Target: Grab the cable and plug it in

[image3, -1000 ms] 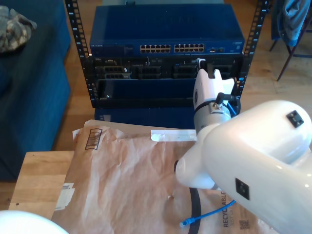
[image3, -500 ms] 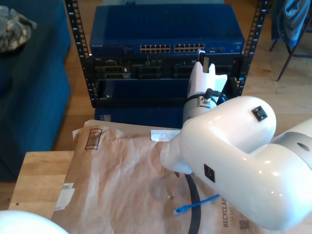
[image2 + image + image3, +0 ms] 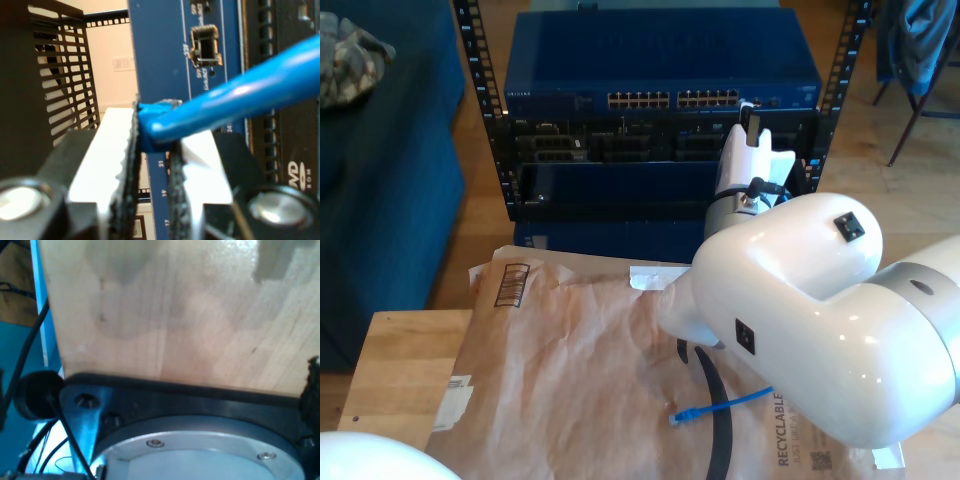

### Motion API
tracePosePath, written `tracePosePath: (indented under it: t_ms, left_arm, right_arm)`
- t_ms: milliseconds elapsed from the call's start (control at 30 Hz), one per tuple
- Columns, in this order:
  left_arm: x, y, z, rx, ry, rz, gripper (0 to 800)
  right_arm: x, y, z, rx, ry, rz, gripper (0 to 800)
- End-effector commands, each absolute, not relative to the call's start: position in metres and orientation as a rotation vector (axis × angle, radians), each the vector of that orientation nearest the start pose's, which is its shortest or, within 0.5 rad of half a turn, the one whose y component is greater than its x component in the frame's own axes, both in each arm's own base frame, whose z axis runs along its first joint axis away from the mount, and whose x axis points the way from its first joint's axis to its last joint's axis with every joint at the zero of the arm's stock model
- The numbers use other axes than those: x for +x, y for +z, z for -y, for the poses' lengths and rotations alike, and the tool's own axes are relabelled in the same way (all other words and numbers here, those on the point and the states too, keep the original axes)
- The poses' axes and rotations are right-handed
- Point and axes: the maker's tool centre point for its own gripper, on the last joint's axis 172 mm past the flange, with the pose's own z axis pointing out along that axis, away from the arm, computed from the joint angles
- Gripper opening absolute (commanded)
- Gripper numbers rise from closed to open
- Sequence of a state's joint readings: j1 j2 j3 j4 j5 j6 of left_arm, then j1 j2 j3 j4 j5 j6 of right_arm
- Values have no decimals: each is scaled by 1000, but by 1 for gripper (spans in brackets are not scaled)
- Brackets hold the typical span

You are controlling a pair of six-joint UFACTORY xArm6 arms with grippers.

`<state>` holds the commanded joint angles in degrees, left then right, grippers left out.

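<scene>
Gripping the glossy blue cable (image 3: 235, 97) between ribbed white pads (image 3: 112, 150), my second gripper (image 3: 750, 118) clamped at the navy switch (image 3: 660, 60), cable's loose plug end (image 3: 677, 416) on crinkled brown paper (image 3: 560, 380), my first gripper's state unreadable over pale wood (image 3: 175, 310).

Exterior view: most of the cable (image 3: 720, 406) is hidden behind the white arm (image 3: 810, 310); only its free end lies exposed on the brown paper (image 3: 570, 380). My second gripper (image 3: 750, 128) is mostly visible above the white arm. Second wrist view: plug tip buried between the jaws; port labels on the blue switch (image 3: 170, 55) blurred, barely legible.
</scene>
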<state>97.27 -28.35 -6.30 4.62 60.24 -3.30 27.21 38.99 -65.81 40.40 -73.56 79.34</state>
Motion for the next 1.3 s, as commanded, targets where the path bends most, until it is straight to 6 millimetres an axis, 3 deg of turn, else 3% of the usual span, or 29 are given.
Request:
tracePosePath:
  t_ms: [200,500,1300]
  left_arm:
    - [-31,30,-120,1857,-500,-2112,800]
    - [-31,30,-120,1858,-498,-2113,800]
    - [-31,30,-120,1858,-498,-2113,800]
  right_arm:
    - [652,278,-120,-963,-1320,-1335,0]
    - [653,276,-140,-1033,-1294,-1265,0]
    - [659,276,-135,-1018,-1303,-1268,0]
